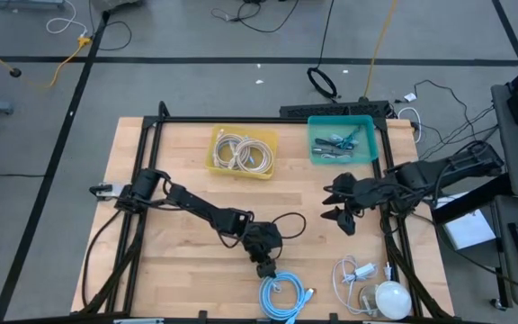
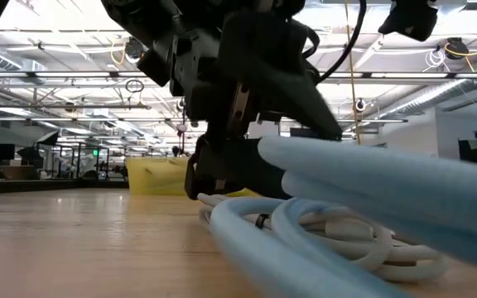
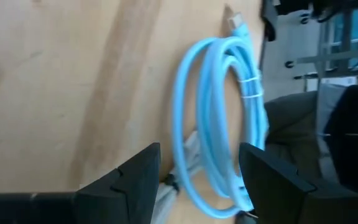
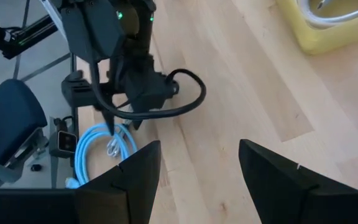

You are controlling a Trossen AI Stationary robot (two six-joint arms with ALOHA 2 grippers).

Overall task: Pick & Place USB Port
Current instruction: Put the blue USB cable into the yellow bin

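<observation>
**Left tool over blue cable coil, nothing gripped**

Left tool (image 1: 265,267) is positioned at the near edge of the desk (image 1: 178,180), pointed down at the coiled light-blue USB cable (image 1: 285,298). Its fingers (image 3: 135,180) are seen spread apart in the left wrist view, with the near end of the coil lying between and just ahead of them. No clamp on the cable is seen; contact with it cannot be confirmed. The coil is bound by a white tie (image 3: 252,93), and one connector end (image 3: 236,23) sticks out on the side of the coil farthest from the tool. In the low view the blue loops (image 2: 321,240) are in front of and to the right of the dark tool body (image 2: 247,99), the upper ones rising off the desk.

Right tool (image 1: 342,204) is held above the desk, well apart from the coil, fingers (image 4: 129,180) spread and nothing between them. Ahead of it, in the right wrist view, the left arm and the blue coil (image 4: 101,149) are seen.

Beyond the left tool, a yellow bin (image 1: 242,152) with pale coiled cables is placed; beyond the right tool, a teal bin (image 1: 342,139) with small dark parts. Beside the blue coil, on the right arm's side, a white cable (image 1: 353,274) and a white round object (image 1: 392,298) are placed.
</observation>
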